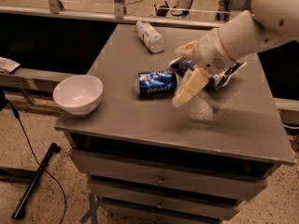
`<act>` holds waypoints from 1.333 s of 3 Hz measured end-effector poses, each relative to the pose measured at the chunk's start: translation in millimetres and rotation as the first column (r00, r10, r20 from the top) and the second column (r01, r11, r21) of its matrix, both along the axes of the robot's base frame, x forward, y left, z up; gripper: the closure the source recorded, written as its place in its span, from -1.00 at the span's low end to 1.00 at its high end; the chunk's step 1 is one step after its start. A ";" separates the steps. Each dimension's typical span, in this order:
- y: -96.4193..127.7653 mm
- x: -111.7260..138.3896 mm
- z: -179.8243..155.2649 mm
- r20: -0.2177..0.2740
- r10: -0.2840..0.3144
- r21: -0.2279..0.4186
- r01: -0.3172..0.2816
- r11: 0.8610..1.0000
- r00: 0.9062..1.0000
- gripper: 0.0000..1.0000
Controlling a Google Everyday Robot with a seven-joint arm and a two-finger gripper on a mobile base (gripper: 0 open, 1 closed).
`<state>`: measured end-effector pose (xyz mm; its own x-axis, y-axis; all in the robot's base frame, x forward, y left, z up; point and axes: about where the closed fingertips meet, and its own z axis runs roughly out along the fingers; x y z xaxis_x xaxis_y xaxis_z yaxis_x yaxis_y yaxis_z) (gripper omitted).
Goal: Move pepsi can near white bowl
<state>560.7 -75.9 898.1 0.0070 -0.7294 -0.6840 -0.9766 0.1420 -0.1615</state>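
The pepsi can (pixel 156 83) lies on its side near the middle of the grey cabinet top (pixel 140 120), lettering facing me. The white bowl (pixel 78 94) stands at the front left corner, well apart from the can. My gripper (pixel 181 74) hangs just right of the can's right end, a little above the top. Its cream fingers (pixel 190 85) are spread open and hold nothing. One finger points down and to the left; the other sits higher, behind it.
A clear plastic bottle (pixel 150 36) lies at the back of the top. A blue crinkled chip bag (pixel 219 76) lies behind my gripper, partly hidden by the arm. Drawers front the cabinet below. A dark pole (pixel 35 181) leans on the floor at left.
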 end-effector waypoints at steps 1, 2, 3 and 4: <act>10.4 5.4 -24.1 -0.050 0.013 -0.042 -0.015 0.999 0.999 -1.00; 14.6 6.6 -32.4 -0.066 0.021 -0.042 -0.024 0.999 0.998 -1.00; 26.0 10.8 -40.0 -0.067 0.050 -0.044 -0.053 0.998 0.996 -0.62; 32.3 12.3 -44.2 -0.061 0.068 -0.045 -0.071 0.997 0.996 -0.15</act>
<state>573.0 -43.6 853.9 0.0193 -0.7597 -0.6500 -0.9918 0.0674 -0.1082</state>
